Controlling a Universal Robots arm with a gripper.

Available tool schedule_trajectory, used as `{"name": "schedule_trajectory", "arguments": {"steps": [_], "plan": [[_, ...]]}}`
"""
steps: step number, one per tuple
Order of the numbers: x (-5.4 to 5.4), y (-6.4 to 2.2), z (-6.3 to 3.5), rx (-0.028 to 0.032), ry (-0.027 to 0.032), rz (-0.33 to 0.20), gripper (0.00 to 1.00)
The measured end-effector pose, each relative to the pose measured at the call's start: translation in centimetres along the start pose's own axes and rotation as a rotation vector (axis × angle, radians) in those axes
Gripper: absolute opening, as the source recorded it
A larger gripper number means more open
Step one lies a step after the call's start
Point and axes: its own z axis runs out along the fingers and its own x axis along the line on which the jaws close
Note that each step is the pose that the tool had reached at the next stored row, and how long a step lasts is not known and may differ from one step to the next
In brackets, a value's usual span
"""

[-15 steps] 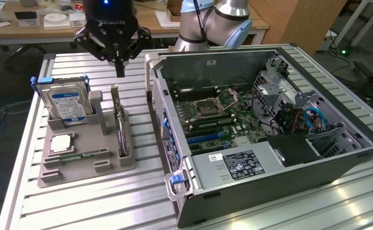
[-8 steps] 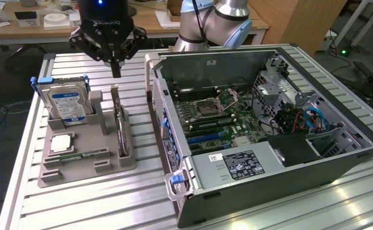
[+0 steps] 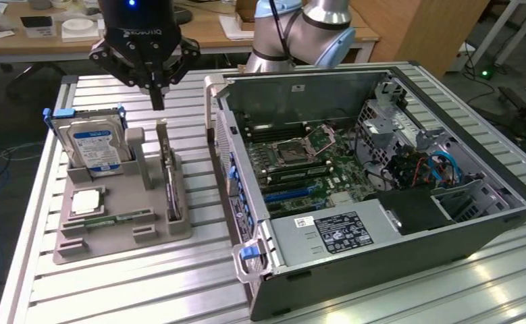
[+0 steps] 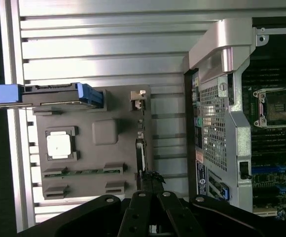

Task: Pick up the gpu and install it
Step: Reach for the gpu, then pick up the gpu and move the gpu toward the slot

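The pincer [image 3: 157,102] is shut tight and holds nothing. It hangs over the far end of the gpu [image 3: 166,177]. The gpu stands on its thin edge in the grey holder [image 3: 109,246], between the hard drive [image 3: 94,150] and the case [image 3: 380,270]. If the pincer goes down shut, it could poke the card's top and not grab it. A crooked grab could tip the card.
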Motion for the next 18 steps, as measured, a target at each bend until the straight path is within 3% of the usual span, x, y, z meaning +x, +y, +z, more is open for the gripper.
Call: {"name": "schedule_trajectory", "arguments": {"steps": [4, 18], "plan": [[0.53, -0.04, -0.01, -0.0001, 0.0, 0.0, 0.11], [0.85, -0.06, -0.02, 0.0, 0.0, 0.0, 0.11]]}}
